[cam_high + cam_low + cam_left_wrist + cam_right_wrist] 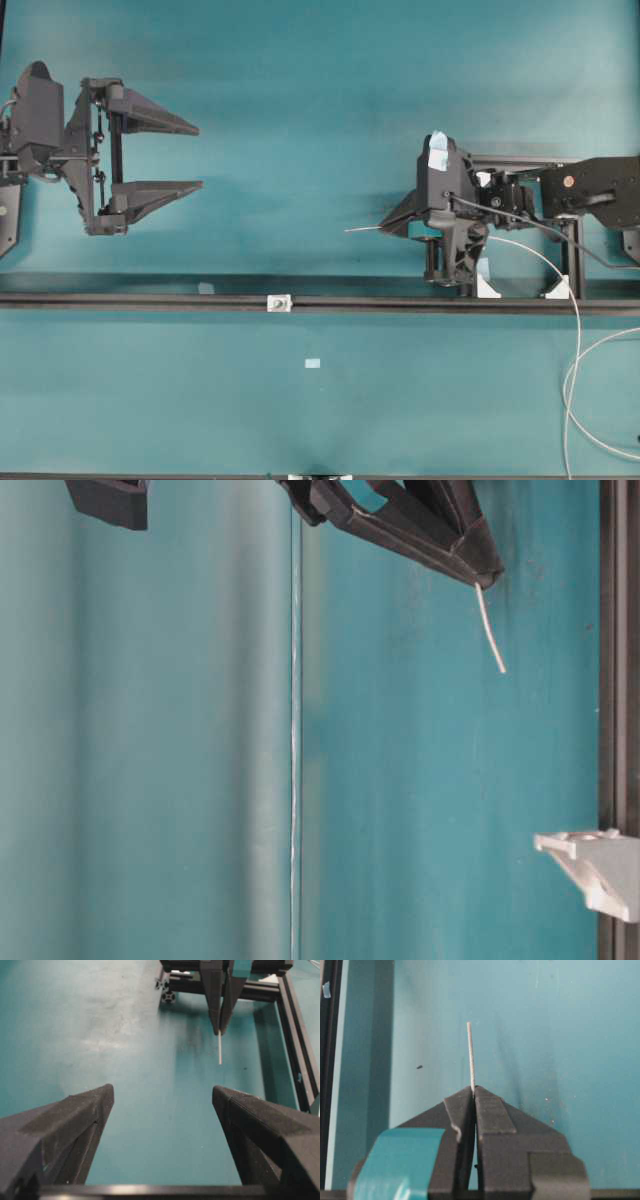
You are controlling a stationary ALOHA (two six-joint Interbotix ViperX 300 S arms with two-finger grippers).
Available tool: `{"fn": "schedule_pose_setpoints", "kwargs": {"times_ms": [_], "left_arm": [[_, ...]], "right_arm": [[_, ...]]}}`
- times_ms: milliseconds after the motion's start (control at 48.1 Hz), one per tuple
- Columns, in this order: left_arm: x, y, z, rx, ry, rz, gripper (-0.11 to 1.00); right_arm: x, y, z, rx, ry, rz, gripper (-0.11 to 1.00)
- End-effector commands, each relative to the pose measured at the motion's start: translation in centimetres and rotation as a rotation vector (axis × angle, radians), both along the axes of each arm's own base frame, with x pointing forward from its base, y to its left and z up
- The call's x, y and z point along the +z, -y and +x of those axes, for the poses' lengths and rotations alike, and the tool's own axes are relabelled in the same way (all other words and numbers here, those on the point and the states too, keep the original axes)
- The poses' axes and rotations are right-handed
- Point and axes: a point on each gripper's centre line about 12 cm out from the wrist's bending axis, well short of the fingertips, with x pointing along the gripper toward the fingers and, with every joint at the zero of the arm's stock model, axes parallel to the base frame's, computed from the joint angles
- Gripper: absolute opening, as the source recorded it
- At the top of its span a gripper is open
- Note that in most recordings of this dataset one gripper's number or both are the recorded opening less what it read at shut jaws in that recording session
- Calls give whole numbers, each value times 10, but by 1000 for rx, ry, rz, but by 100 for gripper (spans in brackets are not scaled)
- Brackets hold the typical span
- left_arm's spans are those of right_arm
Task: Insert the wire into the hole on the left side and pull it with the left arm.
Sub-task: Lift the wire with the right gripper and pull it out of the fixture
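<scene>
Two black robot arms face each other across a teal table [300, 80], seen from above. Nearest the viewer, a small pale blue tape scrap [312, 363] lies alone on the table. Just beyond it, a long black rail [150, 300] crosses the table from left to right. On that rail, a little left of centre, sits a tiny white-silver square block with the hole [279, 302], a dark round opening.

At the right end, the wire [362, 230] loops in from the near right corner, rises past the rail and runs in behind the right arm's wrist. The right gripper [384, 226], marked with teal and pale blue tape, is clenched on it. In the right wrist view the two fingers [490, 1112] meet tip to tip, and a short, straight stub of pale wire sticks out from between them. From above, that stub points left toward the other arm, beyond the rail and well to the right of the block. Nothing touches the hole. Two white brackets [486, 286] stand at the rail just near of this gripper.

Further left and a little farther back, the left gripper [199, 156] is all black with two long wedge fingers. It is spread wide and grasps nothing. Its tips point right, and it is well apart from the wire's end. The left wrist view shows the wire tip far ahead in line with the right-hand finger's tip.
</scene>
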Motion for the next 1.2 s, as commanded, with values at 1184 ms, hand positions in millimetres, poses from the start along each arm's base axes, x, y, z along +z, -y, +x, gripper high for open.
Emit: {"fn": "schedule_pose_setpoints", "kwargs": {"times_ms": [1184], "left_arm": [[26, 3, 23, -2, 20, -67, 60]], "right_arm": [[84, 6, -23, -13, 146, -2, 3]]}}
